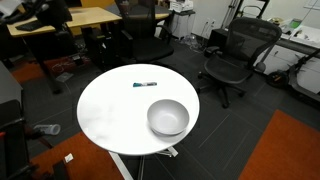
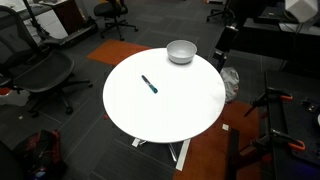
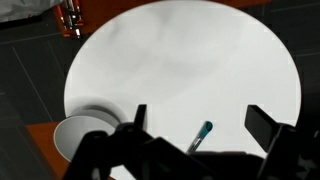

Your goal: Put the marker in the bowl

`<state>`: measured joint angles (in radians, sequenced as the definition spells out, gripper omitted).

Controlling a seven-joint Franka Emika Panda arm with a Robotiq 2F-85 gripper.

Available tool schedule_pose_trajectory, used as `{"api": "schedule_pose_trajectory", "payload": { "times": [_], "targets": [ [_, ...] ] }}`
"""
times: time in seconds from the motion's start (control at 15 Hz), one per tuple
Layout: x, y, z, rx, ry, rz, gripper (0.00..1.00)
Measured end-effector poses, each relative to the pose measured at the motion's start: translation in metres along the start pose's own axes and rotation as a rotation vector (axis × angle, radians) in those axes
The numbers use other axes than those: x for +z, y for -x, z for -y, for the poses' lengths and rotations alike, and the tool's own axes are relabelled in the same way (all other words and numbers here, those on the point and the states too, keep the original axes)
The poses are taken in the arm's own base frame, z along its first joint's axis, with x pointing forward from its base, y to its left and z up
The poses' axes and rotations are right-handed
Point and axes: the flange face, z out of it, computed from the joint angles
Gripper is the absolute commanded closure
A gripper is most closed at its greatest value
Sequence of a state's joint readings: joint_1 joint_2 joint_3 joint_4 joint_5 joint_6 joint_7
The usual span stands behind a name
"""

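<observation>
The marker point(image 1: 145, 84) is a thin dark pen with a teal end. It lies flat on the round white table point(image 1: 110, 110), apart from the bowl. The light-grey bowl point(image 1: 168, 117) stands upright and empty near the table's rim. Both also show in an exterior view: marker point(image 2: 149, 85), bowl point(image 2: 181, 50). In the wrist view my gripper point(image 3: 201, 110) is open and empty, high above the table, with the marker point(image 3: 202, 133) between its two fingers and the bowl point(image 3: 80, 135) off to the lower left. The arm shows in part in both exterior views.
Black office chairs point(image 1: 232, 55) point(image 2: 40, 75) stand around the table on a dark floor. Wooden desks point(image 1: 80, 18) are behind. An orange carpet patch point(image 1: 285, 150) lies beside the table base.
</observation>
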<state>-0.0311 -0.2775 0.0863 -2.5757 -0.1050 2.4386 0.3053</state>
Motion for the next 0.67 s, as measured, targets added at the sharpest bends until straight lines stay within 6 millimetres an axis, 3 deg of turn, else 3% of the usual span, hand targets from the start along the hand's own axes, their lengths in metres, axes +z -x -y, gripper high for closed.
{"api": "schedule_pose_trajectory", "payload": {
  "times": [0.27, 0.67],
  "targets": [
    [0.019, -0.035, 0.023, 0.113, -0.018, -0.028, 0.0],
    [0.056, -0.086, 0.038, 0.226, -0.003, -0.04, 0.0]
  ]
}}
